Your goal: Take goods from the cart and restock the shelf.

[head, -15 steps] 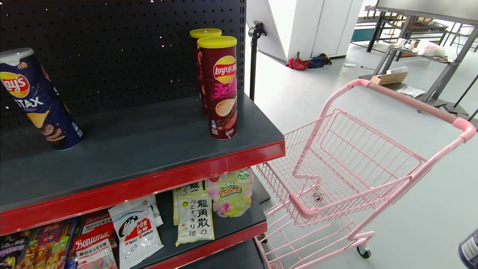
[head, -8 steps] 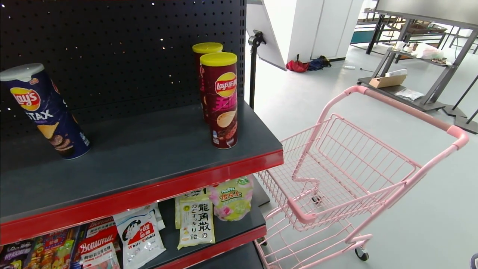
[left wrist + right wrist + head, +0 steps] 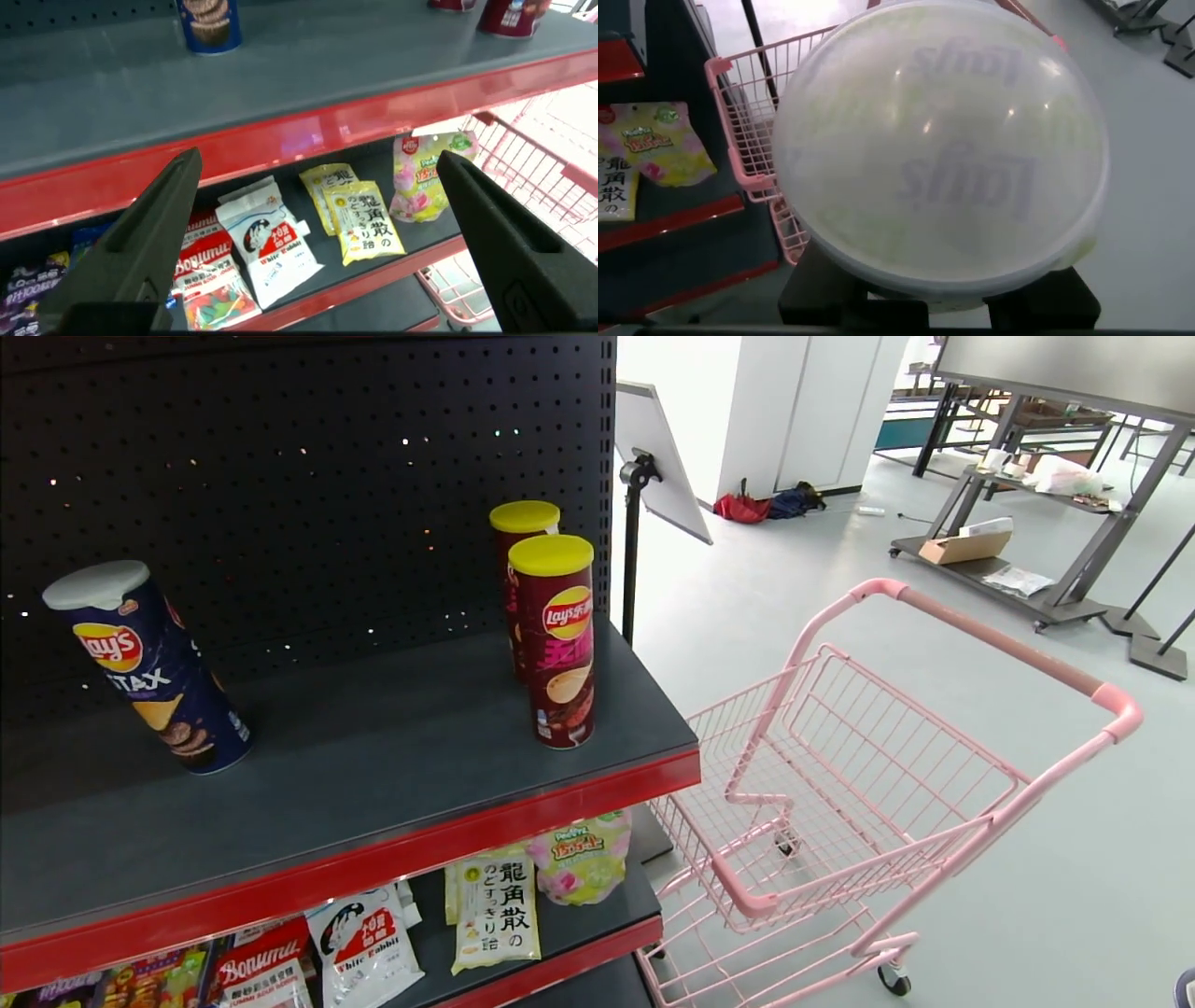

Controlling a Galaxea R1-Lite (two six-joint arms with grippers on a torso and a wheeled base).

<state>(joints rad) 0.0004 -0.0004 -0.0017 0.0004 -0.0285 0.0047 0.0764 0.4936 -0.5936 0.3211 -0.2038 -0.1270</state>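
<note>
A pink wire cart (image 3: 990,639) stands right of the shelf, its basket bare. On the dark top shelf (image 3: 373,765) a blue chip can (image 3: 149,667) leans at the left, and two maroon cans with yellow lids (image 3: 560,644) stand at the right end. My right gripper (image 3: 934,303) is shut on a chip can whose clear lid (image 3: 943,159) faces the right wrist camera; a sliver of that can (image 3: 1187,987) shows at the head view's lower right corner. My left gripper (image 3: 318,243) is open and holds nothing, level with the lower shelf, below the red shelf edge (image 3: 308,131).
Snack bags (image 3: 495,910) lie on the lower shelf, also seen as bags (image 3: 364,224) before the left gripper. A black pegboard (image 3: 308,476) backs the shelf. A stand with a board (image 3: 653,457) rises behind the shelf end. Metal racks (image 3: 1027,588) stand far right on open grey floor.
The head camera has moved, shifting the whole picture downward. The held can at the lower right corner has sunk almost out of the picture.
</note>
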